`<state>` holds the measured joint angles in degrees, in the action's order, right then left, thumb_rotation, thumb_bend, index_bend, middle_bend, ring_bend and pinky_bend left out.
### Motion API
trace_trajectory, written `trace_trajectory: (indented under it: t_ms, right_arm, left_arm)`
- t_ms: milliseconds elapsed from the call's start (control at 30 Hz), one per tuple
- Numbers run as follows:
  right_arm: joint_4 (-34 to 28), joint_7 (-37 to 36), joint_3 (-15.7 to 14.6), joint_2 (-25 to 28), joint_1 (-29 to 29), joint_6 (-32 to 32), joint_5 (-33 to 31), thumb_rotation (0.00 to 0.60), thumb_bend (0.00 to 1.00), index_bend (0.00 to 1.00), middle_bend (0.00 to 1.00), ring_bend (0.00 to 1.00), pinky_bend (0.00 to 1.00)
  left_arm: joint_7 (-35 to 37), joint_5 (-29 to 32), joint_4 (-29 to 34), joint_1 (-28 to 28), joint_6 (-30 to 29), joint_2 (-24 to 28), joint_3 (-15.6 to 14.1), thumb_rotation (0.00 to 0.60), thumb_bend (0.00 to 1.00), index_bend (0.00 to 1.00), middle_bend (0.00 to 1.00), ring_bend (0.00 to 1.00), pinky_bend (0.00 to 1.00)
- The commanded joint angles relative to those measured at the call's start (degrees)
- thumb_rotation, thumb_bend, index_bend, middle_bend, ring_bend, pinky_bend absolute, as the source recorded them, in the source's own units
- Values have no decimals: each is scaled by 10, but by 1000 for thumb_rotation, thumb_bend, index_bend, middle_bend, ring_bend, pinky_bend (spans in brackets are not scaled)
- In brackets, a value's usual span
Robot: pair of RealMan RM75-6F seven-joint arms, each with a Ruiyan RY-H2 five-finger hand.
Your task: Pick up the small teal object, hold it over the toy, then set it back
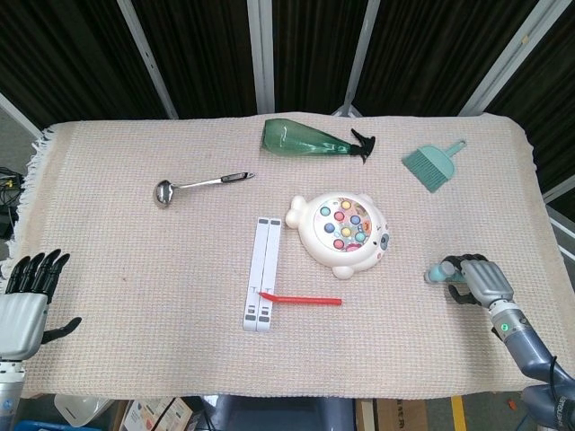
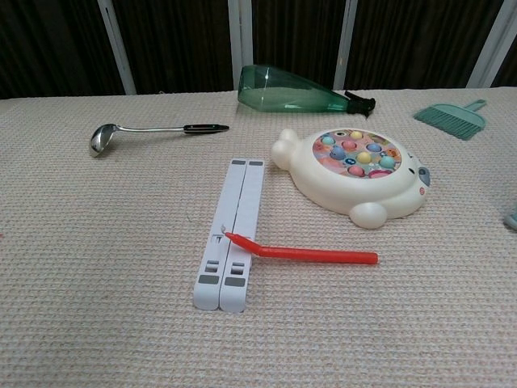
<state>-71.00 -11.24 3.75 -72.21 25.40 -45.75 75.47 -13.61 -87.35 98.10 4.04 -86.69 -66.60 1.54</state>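
Hands first: left hand (image 1: 22, 301) hangs off the table's near left corner, fingers spread, holding nothing; right hand (image 1: 476, 280) near the right edge has fingers curled over the small teal object (image 1: 437, 273), seemingly gripping it, still on the cloth. Object looks light, rigid, smooth, so hold its middle. Toy (image 1: 342, 233) sits further in, centre.

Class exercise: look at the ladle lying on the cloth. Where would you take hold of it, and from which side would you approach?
Grip the ladle on its black handle end, nearest the green spray bottle, coming down from above. It lies flat on the cloth, so only a top pinch across the thin handle fits; the round bowl looks too smooth and wide to pinch securely. The left hand is on that side.
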Motion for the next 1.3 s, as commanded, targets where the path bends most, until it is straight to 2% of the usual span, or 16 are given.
trace_trajectory:
  t_ms: [33, 800, 1100, 1300]
  right_arm:
    - [-1, 1, 0, 0, 0, -1, 0, 600, 473, 313, 341, 222, 170]
    - [25, -7, -1, -14, 6, 5, -8, 600, 477, 417, 413, 265, 189]
    - [30, -12, -3, -16, 8, 4, -2, 600, 581, 435, 428, 282, 207]
    - [33, -15, -4, -19, 8, 3, -1, 600, 600, 472, 457, 302, 221]
  left_arm:
    - [0, 0, 0, 0, 0, 0, 0, 600, 92, 61, 19, 0, 0]
    - [-2, 12, -3, 4, 10, -3, 1, 600, 90, 63, 19, 0, 0]
    - [-4, 14, -2, 3, 10, -4, 1, 600, 90, 63, 19, 0, 0]
    - [-6, 15, -1, 3, 11, -3, 1, 600, 90, 62, 19, 0, 0]
